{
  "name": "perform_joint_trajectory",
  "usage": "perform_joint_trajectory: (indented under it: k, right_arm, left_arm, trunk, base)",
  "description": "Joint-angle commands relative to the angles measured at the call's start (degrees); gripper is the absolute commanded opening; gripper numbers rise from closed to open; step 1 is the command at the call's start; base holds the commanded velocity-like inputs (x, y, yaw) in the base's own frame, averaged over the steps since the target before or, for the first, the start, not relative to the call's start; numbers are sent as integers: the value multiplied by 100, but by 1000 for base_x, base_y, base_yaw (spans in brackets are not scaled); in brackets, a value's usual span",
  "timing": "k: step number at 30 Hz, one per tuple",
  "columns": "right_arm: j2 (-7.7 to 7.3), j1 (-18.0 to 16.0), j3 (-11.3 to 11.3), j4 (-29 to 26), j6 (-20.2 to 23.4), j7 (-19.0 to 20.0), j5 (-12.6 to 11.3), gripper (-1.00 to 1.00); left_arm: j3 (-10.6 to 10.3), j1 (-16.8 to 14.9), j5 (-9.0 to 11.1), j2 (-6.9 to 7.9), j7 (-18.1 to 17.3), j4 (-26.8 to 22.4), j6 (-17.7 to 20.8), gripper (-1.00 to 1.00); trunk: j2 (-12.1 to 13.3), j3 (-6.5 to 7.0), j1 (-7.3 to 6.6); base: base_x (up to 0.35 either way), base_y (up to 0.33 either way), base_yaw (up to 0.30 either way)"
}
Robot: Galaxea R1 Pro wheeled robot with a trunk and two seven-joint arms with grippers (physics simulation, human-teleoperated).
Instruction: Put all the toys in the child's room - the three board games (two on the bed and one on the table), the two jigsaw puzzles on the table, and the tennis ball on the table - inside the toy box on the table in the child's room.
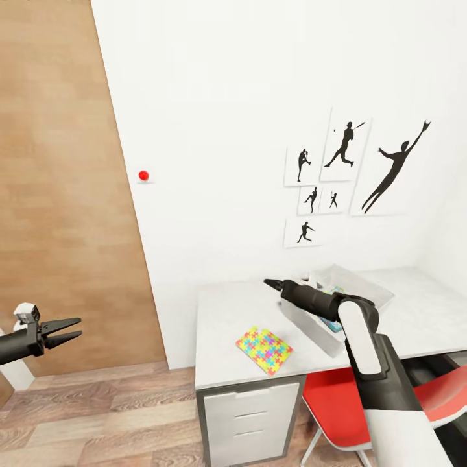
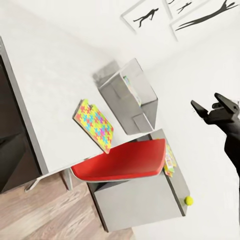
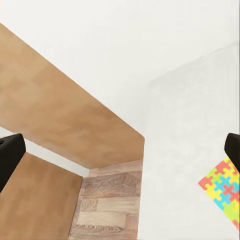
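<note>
We see the greatest risk at the largest thing, the bench [image 1: 415,318]: our right arm reaches across it, and a careless sweep could shove the toy box [image 1: 363,293] toward the wall or scrape its near side. The toy box sits on the bench near the wall under the posters [image 1: 347,175], with something colourful already inside it, though we cannot tell what. The red chair [image 1: 337,402] is tucked under the bench beside the drawers [image 1: 250,421], and we judge that our base could bump it if we roll closer.

The jigsaw puzzle [image 1: 264,349] lies flat near the bench's front edge; being thin, it may slide off onto the floor rather than lift when pinched. In the left wrist view a second flat colourful piece [image 2: 169,159] and the tennis ball [image 2: 189,200] rest on the lower grey section; the ball could roll off at a nudge.

Counted: one bench, one toy box, one chair, six posters, one puzzle plainly seen plus one piece we cannot identify, one ball, one red dot [image 1: 143,175] on the wall.

The right gripper [image 1: 272,284] hovers just beside the toy box, its fingers spread in the right wrist view, holding nothing. The left gripper [image 1: 70,329] hangs well apart over the floor, fingers parted, empty.
</note>
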Motion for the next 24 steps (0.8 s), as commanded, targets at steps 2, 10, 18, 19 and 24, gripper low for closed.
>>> perform_joint_trajectory:
  k: [2, 10, 18, 19, 24]
  right_arm:
    - [52, -126, -11, 14, 192, -258, -43, 100]
    - [171, -236, -27, 5, 392, -541, -25, 100]
    - [185, -242, 7, 1, 406, -1084, 20, 100]
    - [186, -244, 4, 3, 407, -1202, 16, 100]
    - [232, -266, 0, 50, 413, -1748, -24, 100]
  left_arm:
    - [-1, -5, -5, 1, -25, 1, 57, 100]
    - [-2, -5, -5, 1, -25, 1, 44, 100]
    - [-2, -5, -11, 1, -25, 1, 43, 100]
    - [-4, -5, -10, 1, -25, 1, 43, 100]
    - [-3, -5, -10, 1, -25, 1, 42, 100]
  trunk:
    - [-14, -14, 4]
    - [-14, -14, 4]
    - [-14, -14, 4]
    - [-14, -14, 4]
    - [-14, -14, 4]
  base:
    - [-35, 23, 0]
    - [-7, 5, 0]
    - [-79, 29, 0]
    - [-170, 99, 0]
    - [-84, 51, 0]
